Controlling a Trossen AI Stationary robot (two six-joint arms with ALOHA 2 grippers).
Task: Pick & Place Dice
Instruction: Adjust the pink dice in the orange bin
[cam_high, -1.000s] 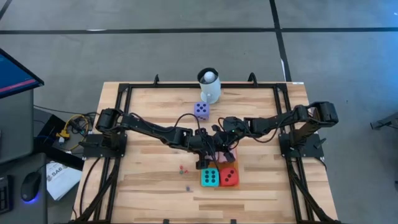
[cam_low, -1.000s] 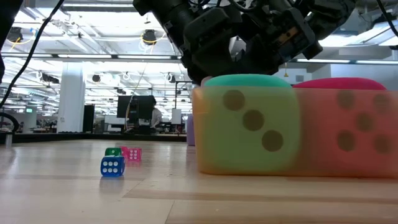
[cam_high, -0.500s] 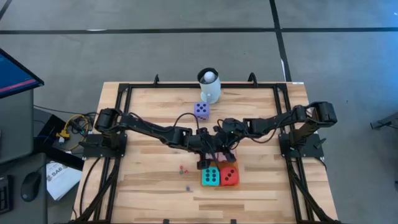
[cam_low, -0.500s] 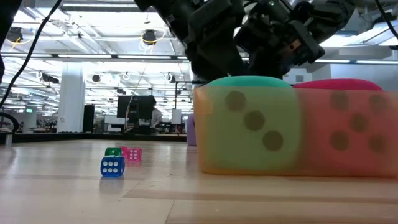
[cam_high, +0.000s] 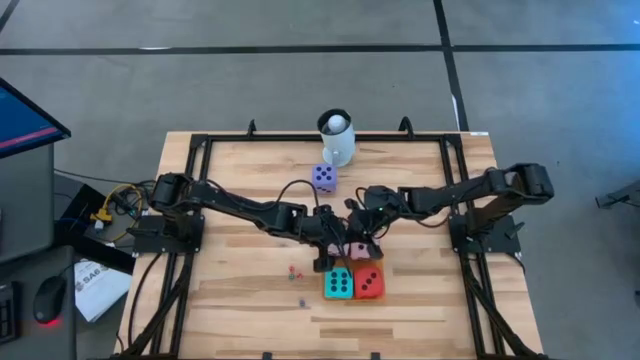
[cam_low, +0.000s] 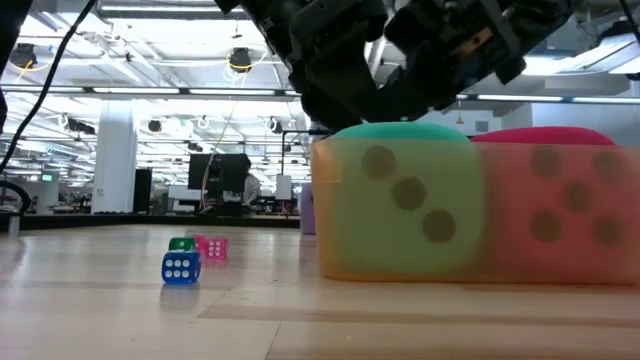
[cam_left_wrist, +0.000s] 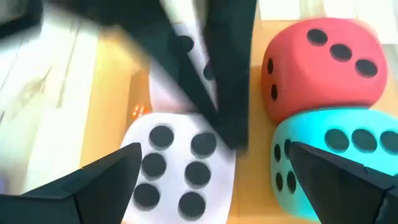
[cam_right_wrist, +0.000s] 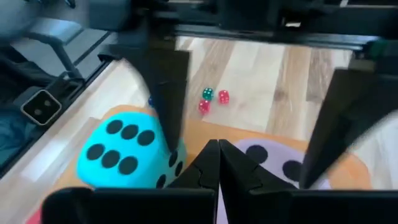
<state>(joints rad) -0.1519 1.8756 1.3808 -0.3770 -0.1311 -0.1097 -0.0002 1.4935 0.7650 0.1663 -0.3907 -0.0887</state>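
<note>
A pink die (cam_left_wrist: 171, 177), six pips up, lies in the orange see-through box between the fingers of my open left gripper (cam_left_wrist: 216, 149), which stand on either side of it without touching. The teal die (cam_high: 337, 283) and red die (cam_high: 368, 283) sit side by side just near of it. My right gripper (cam_right_wrist: 217, 146) is shut, slanting down over the pink die's far edge (cam_high: 358, 250). A purple die (cam_high: 324, 178) rests farther back. Tiny dice (cam_low: 180, 267) lie left of the teal one. My right gripper slants down from the table's right with its shut fingertips (cam_left_wrist: 227, 127) at the pink die's top far edge (cam_left_wrist: 205, 134). I cannot tell whether they touch it or hover just above.
A white mug with a ball (cam_high: 336, 138) stands at the table's far edge. A black frame (cam_high: 200, 140) runs round the table top. Bare wood lies at the near left (cam_high: 240, 310) and the far right.
My right gripper has risen a little over the pink die and drawn slightly toward the table's right edge, staying shut. The dice lie where they were.
</note>
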